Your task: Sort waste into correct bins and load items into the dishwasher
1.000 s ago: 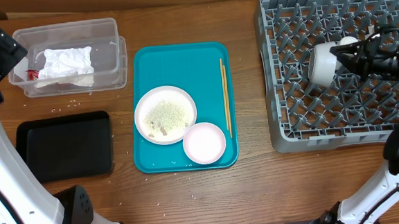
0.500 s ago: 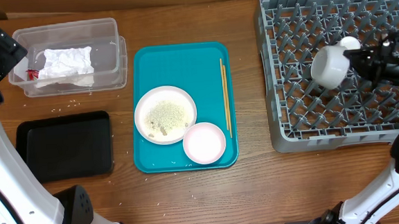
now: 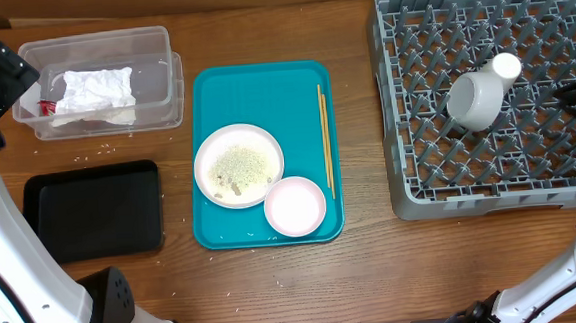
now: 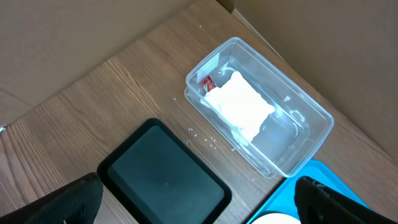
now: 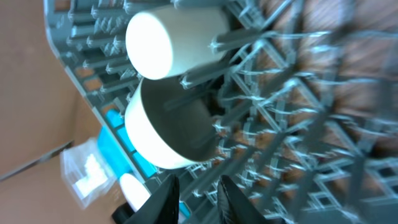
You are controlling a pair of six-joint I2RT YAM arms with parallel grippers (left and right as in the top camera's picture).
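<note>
The white bowl point(image 3: 475, 101) lies on its side among the pegs of the grey dish rack point(image 3: 410, 189), touching the small white cup point(image 3: 506, 66). My right gripper point(image 3: 571, 96) is to the right of the bowl and apart from it. In the right wrist view its fingers point(image 5: 168, 198) stand a little open with nothing between them, below the bowl point(image 5: 171, 127) and cup point(image 5: 174, 37). My left gripper point(image 4: 202, 196) hangs wide open high up at the far left. The clear tub point(image 3: 168, 84) holds the napkin point(image 3: 93, 90) and red wrapper point(image 3: 48, 104).
A teal tray point(image 3: 264, 93) in the middle carries the plate point(image 3: 208, 156) with rice on it, the pinkish bowl point(image 3: 295, 205) and chopsticks point(image 3: 325, 139). Loose grains point(image 3: 97, 151) lie on the wood between the tub and the black tray point(image 3: 96, 208).
My right gripper has let go of the white bowl and drawn back to the right. The bowl now rests in the rack beside the cup. The left arm has not moved.
</note>
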